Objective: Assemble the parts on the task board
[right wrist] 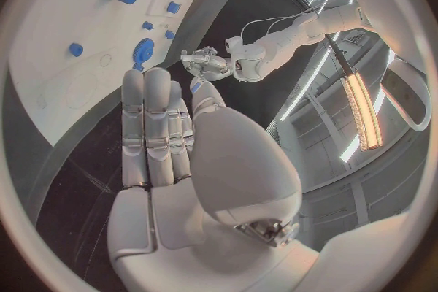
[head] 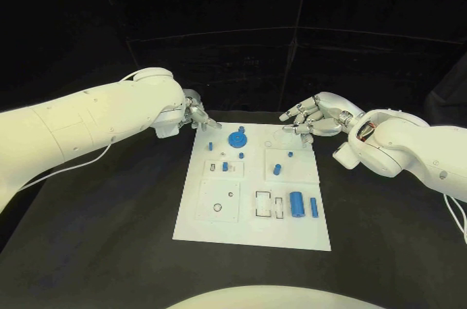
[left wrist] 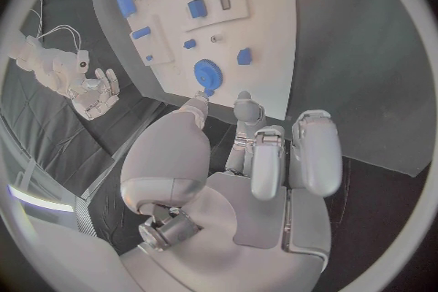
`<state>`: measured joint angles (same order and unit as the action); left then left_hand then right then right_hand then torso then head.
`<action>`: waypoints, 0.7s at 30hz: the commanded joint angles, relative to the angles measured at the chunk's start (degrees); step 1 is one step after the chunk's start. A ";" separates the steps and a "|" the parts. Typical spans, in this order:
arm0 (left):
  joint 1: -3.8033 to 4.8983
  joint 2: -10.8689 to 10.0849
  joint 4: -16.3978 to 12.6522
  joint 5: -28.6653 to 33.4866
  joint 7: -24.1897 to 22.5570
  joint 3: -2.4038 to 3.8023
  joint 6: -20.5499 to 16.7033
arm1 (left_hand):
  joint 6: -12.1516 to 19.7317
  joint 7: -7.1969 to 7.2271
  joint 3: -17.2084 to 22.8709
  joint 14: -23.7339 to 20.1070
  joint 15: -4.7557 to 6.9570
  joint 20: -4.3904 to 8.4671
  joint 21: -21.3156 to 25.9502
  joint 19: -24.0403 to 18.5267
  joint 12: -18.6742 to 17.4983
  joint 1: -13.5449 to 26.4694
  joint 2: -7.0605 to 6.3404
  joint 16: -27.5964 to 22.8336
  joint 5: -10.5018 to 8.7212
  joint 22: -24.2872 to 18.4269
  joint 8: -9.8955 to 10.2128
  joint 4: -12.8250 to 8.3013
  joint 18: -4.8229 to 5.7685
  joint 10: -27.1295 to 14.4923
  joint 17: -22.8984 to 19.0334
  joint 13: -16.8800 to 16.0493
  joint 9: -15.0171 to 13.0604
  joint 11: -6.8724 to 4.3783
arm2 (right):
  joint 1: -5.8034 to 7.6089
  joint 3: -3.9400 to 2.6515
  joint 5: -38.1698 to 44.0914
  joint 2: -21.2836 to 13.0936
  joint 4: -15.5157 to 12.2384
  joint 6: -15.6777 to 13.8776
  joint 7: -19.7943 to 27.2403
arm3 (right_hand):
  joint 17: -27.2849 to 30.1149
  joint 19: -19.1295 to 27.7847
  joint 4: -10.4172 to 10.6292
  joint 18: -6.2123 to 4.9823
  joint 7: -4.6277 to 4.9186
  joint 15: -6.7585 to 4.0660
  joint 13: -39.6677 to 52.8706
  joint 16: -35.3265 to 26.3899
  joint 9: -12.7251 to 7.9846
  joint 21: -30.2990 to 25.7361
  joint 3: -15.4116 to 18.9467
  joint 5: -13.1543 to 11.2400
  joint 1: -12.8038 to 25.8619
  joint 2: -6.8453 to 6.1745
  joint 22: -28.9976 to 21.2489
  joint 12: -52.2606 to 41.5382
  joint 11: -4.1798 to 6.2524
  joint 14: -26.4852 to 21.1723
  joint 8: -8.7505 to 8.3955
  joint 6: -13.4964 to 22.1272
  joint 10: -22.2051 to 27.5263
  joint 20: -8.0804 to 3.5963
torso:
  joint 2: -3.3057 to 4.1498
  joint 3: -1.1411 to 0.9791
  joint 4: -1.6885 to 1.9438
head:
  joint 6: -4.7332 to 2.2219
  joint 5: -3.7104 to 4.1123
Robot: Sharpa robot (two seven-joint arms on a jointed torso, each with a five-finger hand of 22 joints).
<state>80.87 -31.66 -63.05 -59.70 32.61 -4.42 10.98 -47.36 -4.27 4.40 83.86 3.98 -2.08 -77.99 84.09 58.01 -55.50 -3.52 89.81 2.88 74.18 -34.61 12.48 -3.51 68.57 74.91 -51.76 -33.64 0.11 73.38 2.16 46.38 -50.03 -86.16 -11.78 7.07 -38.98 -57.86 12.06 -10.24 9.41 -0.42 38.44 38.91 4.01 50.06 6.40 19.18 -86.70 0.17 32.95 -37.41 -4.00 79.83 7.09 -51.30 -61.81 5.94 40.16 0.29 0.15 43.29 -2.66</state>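
Head view: flat white task board (head: 255,218)

light: dim room, bright task board (head: 251,218) | source: ceiling strip lamp (right wrist: 363,111) | wrist views: fisheye-bent edges

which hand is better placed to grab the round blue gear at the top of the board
Left, probably. The left hand hovers at the task board's far left corner, its fingertips close to the blue gear. The right hand sits off the far right corner, farther from it. Both look empty.
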 commanded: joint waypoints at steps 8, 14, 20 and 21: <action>-1.86 3.30 5.75 -1.10 -2.43 -0.76 3.01 | -1.10 0.06 -1.40 6.14 -0.30 -0.36 -0.27 0.10 1.15 -1.22 1.12 0.19 -0.12 0.47 -0.28 0.59 0.03 0.28 15.09 -0.74 0.13 -0.06 | 0.10 -0.04 0.45 0.24 0.10 0.40 0.58 | -0.06 -0.14 0.41 -0.23 -0.09 0.18 -0.07 -0.18 0.01 -0.22 0.03 0.24 0.12 0.05 -0.10 0.18 -0.14 -0.39 0.37 0.30 0.42 0.08 | 0.08 -0.03 -0.10 | 0.01 -0.17; -2.61 4.74 7.78 -1.11 -2.61 -0.93 3.86 | -1.60 0.24 -2.12 6.14 -0.19 -0.28 -0.42 0.21 1.71 -1.79 1.57 0.19 -0.12 0.72 -0.63 0.74 0.07 0.62 15.09 -1.21 0.12 -0.21 | 0.10 -0.04 0.57 0.34 0.09 0.42 0.60 | -0.06 -0.14 0.41 -0.23 -0.09 0.18 -0.07 -0.18 0.01 -0.22 0.03 0.24 0.12 0.05 -0.10 0.18 -0.14 -0.39 0.37 0.30 0.42 0.08 | -0.01 -0.06 -0.05 | 0.21 -0.18; -2.87 5.26 8.38 -1.11 -2.58 -0.98 5.15 | -2.05 0.43 -2.55 6.14 -0.06 -0.19 -0.59 0.32 2.18 -2.75 2.21 0.19 -0.11 0.99 -0.99 0.59 0.12 0.93 15.09 -1.60 0.09 -0.36 | 0.10 -0.04 0.59 0.36 0.10 0.42 0.60 | -0.09 -0.13 0.39 -0.24 -0.10 0.18 -0.11 -0.23 0.01 -0.29 -0.02 0.31 0.00 0.09 -0.13 0.17 -0.14 -0.38 0.40 0.31 0.44 0.09 | -0.05 -0.11 -0.06 | 0.29 -0.24; -2.89 5.31 8.44 -1.11 -2.54 -1.00 5.54 | -2.15 0.48 -2.60 6.14 -0.02 -0.15 -0.62 0.34 2.26 -3.13 2.45 0.19 -0.11 1.04 -1.07 0.48 0.13 0.98 15.09 -1.65 0.10 -0.41 | 0.10 -0.04 0.59 0.36 0.10 0.41 0.59 | -0.09 -0.13 0.39 -0.24 -0.10 0.18 -0.11 -0.23 0.01 -0.29 -0.02 0.31 0.00 0.09 -0.13 0.17 -0.14 -0.38 0.40 0.31 0.44 0.09 | -0.04 -0.10 -0.06 | 0.31 -0.25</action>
<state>77.91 -26.46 -54.71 -60.37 30.79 -5.44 14.38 -48.98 -3.77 2.06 83.85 3.98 -2.08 -78.38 84.09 60.12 -58.04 -0.98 89.81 2.88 74.95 -35.34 12.96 -3.52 69.00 74.91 -53.34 -33.58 -0.32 73.38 2.16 46.76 -49.70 -85.99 -11.68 7.11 -39.02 -57.86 12.06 -10.24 9.41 -0.42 38.38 38.91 4.00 50.06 6.41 19.18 -86.70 0.17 32.91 -37.41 -4.00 79.83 7.30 -51.30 -61.81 5.94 40.14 0.19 0.08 43.56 -2.90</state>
